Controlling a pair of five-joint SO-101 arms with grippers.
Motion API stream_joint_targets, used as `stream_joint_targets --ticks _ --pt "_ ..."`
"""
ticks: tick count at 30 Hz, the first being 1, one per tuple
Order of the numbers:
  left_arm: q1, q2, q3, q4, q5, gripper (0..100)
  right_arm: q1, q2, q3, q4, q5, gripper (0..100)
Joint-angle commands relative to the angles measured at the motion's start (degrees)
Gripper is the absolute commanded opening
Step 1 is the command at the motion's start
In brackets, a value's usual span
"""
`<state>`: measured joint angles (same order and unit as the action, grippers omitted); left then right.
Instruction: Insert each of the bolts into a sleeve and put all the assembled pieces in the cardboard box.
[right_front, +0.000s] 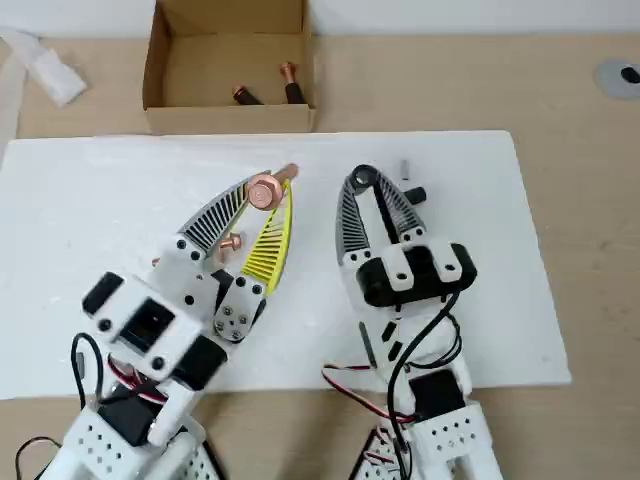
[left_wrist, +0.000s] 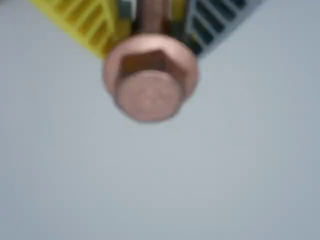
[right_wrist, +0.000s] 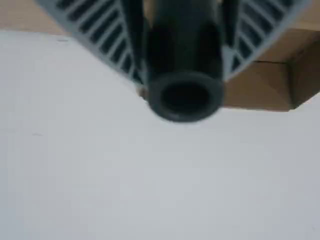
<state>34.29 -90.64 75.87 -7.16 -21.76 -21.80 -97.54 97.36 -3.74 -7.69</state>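
Note:
My left gripper is shut on a copper bolt, whose hex head faces the camera in the left wrist view, held between a yellow finger and a grey one. My right gripper is shut on a black sleeve; its open bore points toward the wrist camera. The two grippers stand side by side over the white mat, about a hand's width apart. Another copper bolt lies under the left gripper. The cardboard box at the back holds two assembled pieces.
A small grey part and a black sleeve lie on the mat by the right gripper. The box corner shows behind the sleeve. A white wrapper lies at the back left, a grey disc at the back right.

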Motion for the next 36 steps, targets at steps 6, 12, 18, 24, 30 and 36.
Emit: stream_joint_targets --ticks 6,12,18,24,30,36 --pt "2.81 -0.04 0.97 -0.88 5.54 1 -4.79 -1.45 0.04 5.8 -0.26 0.9" --pt "3.69 2.51 -1.23 5.01 5.98 1 -7.16 -1.45 0.04 6.24 0.35 0.9" --pt "0.26 14.37 -11.6 11.52 11.78 1 -7.08 -1.63 0.04 6.15 1.85 0.9" --pt "-3.87 24.04 -18.55 11.43 15.65 1 -6.9 -1.45 0.04 6.24 1.85 0.9" --pt "-3.78 24.48 -19.16 11.6 15.38 1 -6.99 -1.45 0.04 6.24 1.76 0.9" --pt "-2.37 24.66 -18.99 11.69 15.3 1 -6.9 -1.36 0.04 6.33 1.58 0.9"
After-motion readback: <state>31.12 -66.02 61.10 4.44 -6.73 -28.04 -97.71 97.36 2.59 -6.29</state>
